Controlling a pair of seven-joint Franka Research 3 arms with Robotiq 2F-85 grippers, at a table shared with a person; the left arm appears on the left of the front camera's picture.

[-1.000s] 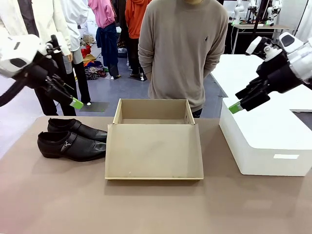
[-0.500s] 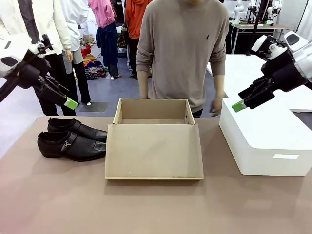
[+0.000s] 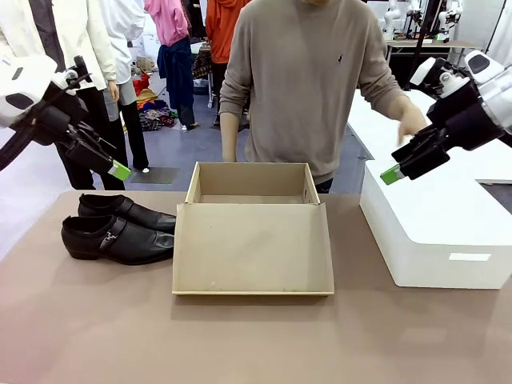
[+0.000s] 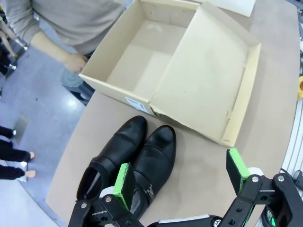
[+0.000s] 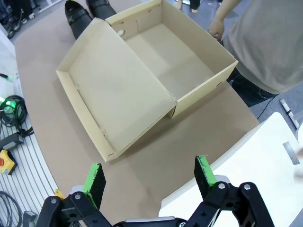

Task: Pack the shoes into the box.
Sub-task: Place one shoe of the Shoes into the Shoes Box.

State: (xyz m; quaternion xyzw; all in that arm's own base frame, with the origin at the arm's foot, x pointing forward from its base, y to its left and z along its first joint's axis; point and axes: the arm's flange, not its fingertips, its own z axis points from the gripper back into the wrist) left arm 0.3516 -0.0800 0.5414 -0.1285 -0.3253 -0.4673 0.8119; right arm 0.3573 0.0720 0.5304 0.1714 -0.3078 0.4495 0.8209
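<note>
Brown table (image 3: 240, 336) before a busy room: shoes (image 3: 120, 228) side by side toward left end, just beside box (image 3: 252, 248), lid flap lying open and flat. Left claw (image 4: 180, 176) raised over shoes, fingers spread wide; right claw (image 5: 149, 174) spread likewise, raised near white block (image 3: 448, 232). Person's hand (image 3: 412, 124) blurred, seemingly above block's far edge.

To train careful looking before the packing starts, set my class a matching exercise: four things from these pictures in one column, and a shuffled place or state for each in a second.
1. shoes
2. box
3. white block
4. left end effector

A. open, hovering above the shoes
B. standing right of the box
C. side by side, left of the box
D. lid open, nothing inside

Pairs: 1-C, 2-D, 3-B, 4-A
</note>
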